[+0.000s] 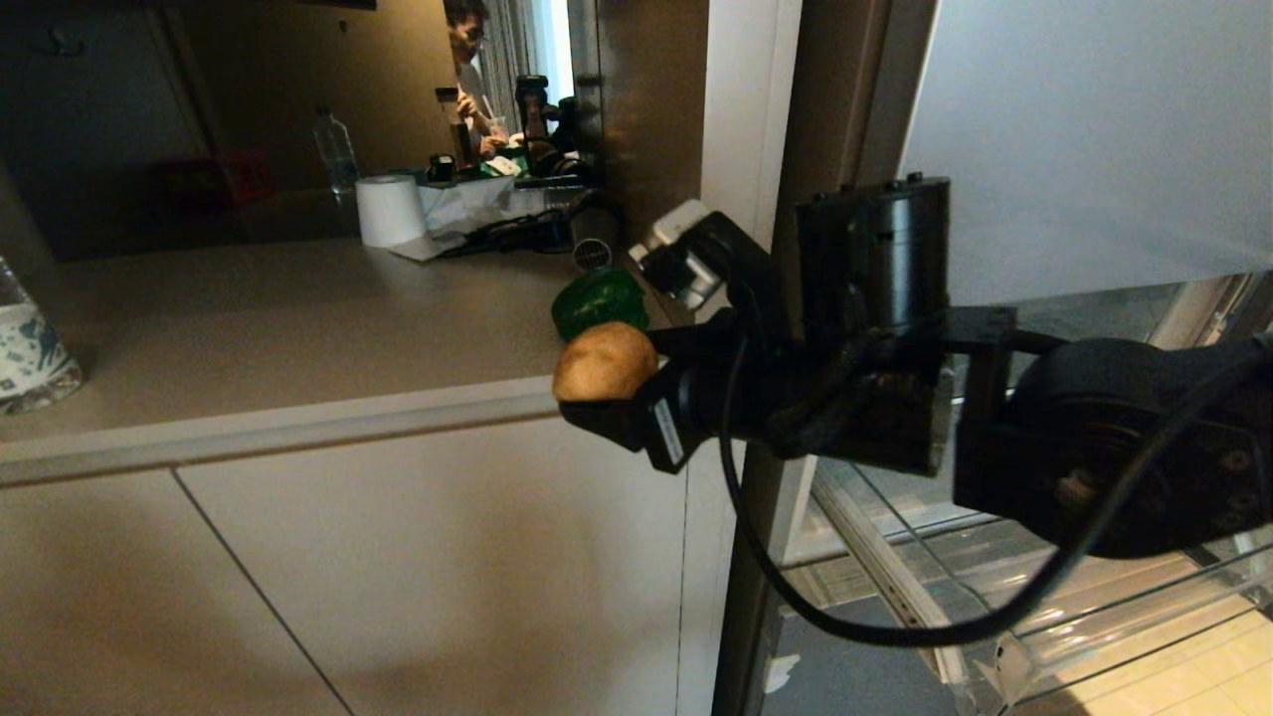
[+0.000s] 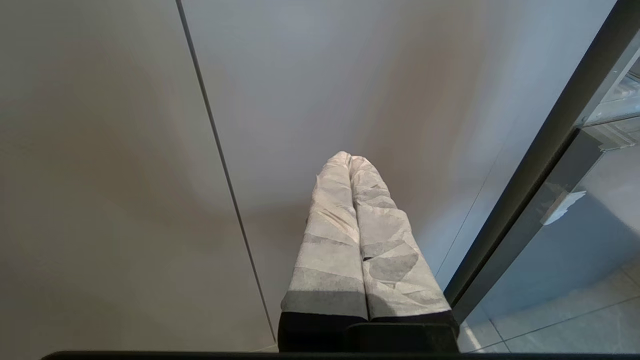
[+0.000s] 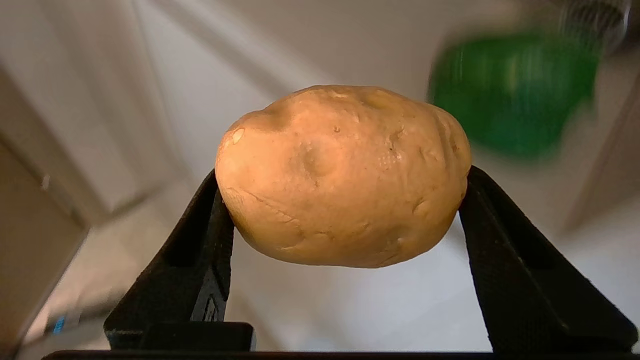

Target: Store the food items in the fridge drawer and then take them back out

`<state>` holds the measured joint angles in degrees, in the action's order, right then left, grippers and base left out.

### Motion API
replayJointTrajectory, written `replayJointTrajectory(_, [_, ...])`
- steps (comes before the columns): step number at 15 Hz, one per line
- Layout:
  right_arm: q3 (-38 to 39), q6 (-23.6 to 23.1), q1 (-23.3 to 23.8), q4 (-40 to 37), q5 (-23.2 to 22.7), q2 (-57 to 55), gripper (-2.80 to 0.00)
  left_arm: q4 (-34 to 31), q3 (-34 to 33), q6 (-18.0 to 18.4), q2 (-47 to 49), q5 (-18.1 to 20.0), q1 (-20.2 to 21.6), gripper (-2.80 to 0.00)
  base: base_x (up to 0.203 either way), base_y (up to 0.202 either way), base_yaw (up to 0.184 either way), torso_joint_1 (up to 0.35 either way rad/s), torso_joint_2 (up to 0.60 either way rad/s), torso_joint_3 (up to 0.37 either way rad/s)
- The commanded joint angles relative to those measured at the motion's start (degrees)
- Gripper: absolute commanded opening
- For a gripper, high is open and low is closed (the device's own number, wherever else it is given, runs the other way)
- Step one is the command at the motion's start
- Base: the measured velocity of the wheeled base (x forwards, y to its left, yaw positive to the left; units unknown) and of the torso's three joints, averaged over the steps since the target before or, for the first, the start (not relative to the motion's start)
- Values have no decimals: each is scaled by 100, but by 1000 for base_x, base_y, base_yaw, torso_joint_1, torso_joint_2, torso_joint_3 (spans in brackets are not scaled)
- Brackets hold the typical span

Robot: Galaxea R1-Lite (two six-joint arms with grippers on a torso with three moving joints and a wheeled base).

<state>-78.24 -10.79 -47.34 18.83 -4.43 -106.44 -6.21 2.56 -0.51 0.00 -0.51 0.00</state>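
Your right gripper (image 1: 597,393) has its fingers (image 3: 200,250) pinching the tan potato (image 1: 604,361) at the front edge of the desk (image 1: 269,328), just in front of the green bell pepper (image 1: 600,300), which sits on the desk near the fridge wall. Farther back on the desk you have a paper roll (image 1: 390,210), a water bottle (image 1: 336,151) and tangled cables, while the clear fridge drawer (image 1: 1094,607) stands pulled out, low to the right beneath your arm. Your left gripper (image 2: 350,165) hangs by the cabinet doors (image 2: 125,175), its wrapped fingers pressed together and holding nothing.
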Motion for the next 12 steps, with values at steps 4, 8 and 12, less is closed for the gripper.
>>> replayJointTrajectory(4, [-2012, -13, -265, 149, 217, -1588, -280, -3, -1, -2, 0, -2, 0, -280, 0, 0, 0, 0, 0, 0])
replayJointTrajectory(8, [-3187, -158, -386, 622, 574, -2592, -280, -3, -1, -2, 0, -2, 0, -280, 0, 0, 0, 0, 0, 0])
replayJointTrajectory(12, [-3260, -760, -407, 1512, 876, -3004, -280, -3, -1, -2, 0, -2, 0, -280, 0, 0, 0, 0, 0, 0])
